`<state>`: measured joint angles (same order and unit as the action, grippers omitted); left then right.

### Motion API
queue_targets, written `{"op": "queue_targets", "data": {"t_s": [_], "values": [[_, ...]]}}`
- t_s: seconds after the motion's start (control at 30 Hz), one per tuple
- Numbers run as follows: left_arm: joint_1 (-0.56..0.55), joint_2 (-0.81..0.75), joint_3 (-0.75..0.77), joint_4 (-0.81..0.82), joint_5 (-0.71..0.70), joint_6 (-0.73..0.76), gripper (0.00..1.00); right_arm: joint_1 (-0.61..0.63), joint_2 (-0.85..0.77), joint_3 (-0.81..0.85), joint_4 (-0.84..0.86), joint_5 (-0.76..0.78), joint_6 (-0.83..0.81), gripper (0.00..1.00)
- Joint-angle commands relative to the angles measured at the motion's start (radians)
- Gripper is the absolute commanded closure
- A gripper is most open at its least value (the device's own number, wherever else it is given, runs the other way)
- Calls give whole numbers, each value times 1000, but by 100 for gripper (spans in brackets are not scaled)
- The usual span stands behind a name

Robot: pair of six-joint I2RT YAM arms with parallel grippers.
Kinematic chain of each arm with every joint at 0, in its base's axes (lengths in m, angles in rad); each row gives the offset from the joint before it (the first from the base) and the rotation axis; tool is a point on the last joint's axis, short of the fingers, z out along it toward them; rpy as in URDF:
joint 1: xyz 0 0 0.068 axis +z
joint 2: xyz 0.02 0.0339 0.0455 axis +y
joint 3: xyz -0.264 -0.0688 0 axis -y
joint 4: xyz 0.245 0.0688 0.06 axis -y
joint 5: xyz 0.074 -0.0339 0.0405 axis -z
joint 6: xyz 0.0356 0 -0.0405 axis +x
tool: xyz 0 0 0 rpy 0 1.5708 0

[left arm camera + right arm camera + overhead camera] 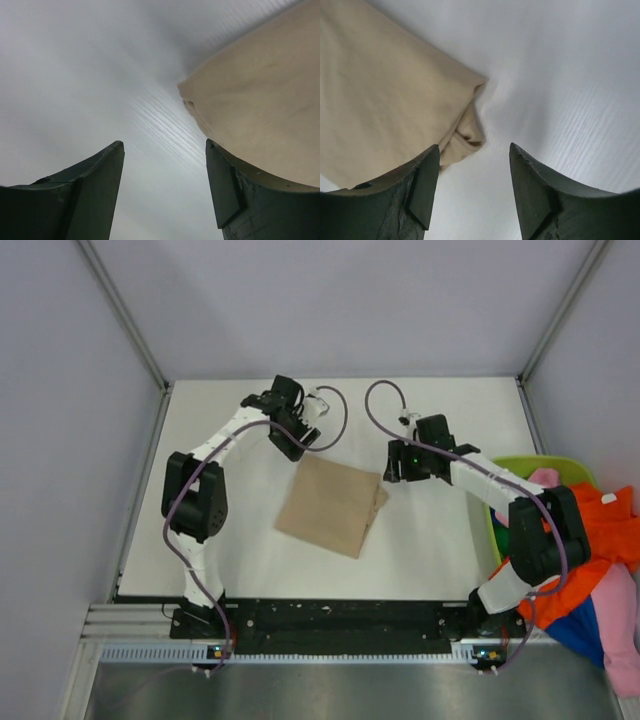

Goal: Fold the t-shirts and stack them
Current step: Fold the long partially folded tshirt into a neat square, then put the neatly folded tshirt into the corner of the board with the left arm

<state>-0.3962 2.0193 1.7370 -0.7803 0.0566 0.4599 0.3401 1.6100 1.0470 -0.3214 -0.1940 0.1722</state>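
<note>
The tan t-shirt (331, 504) lies folded to a small rectangle in the middle of the white table. My left gripper (293, 449) is open and empty just beyond its far left corner; that corner shows in the left wrist view (260, 115). My right gripper (392, 472) is open and empty just right of its far right corner, which shows in the right wrist view (385, 90). The orange t-shirt (600, 525), the pink t-shirt (615, 615) and the blue t-shirt (575, 630) lie heaped in and over a basket at the right.
The lime-green plastic basket (520, 466) stands at the table's right edge beside my right arm. Grey walls close in the table at the back and both sides. A black rail (340, 625) runs along the near edge.
</note>
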Motion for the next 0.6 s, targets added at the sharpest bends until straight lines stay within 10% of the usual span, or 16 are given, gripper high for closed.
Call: {"op": "queue_targets", "data": {"t_s": [0.0, 0.17, 0.57], "values": [[-1, -108, -129, 49, 143, -125, 30, 33, -52, -109, 117, -116, 208, 41], [33, -87, -205, 81, 216, -210, 29, 43, 26, -177, 237, -177, 305, 42], [115, 58, -169, 18, 342, -270, 52, 43, 261, -15, 395, -326, 415, 100]]}}
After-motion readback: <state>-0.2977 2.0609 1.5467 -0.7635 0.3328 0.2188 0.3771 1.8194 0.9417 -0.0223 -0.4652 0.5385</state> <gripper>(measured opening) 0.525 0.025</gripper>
